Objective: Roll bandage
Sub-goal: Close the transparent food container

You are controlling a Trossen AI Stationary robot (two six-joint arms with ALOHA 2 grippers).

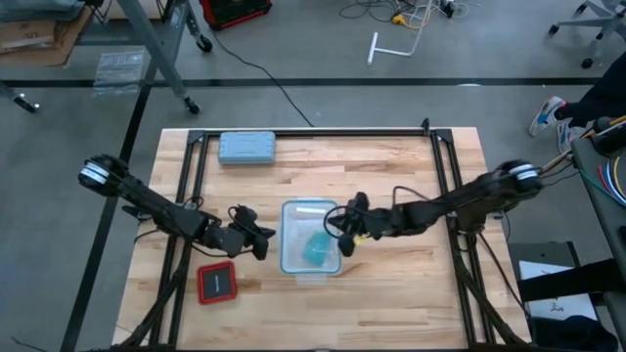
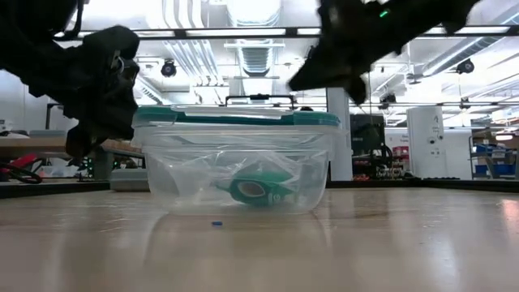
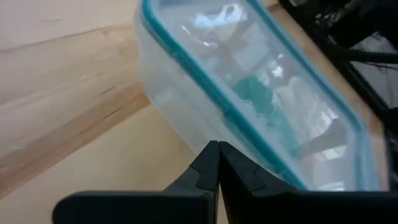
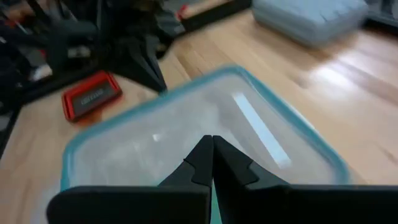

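The teal-green soft cloth bandage (image 1: 317, 250) lies inside a clear plastic box with a teal-rimmed lid (image 1: 293, 262) on the wooden worktop (image 1: 391, 176). The left hand (image 1: 262, 242), fingers together, waits just beside the box; the right hand (image 1: 344, 238), also pressed together, hovers at its opposite rim. With the lid on, a push could slide the light box away.

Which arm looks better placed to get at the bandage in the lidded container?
Right, probably. The right gripper hangs over the container holding the bandage; the left gripper waits beside its wall. Both are shut.
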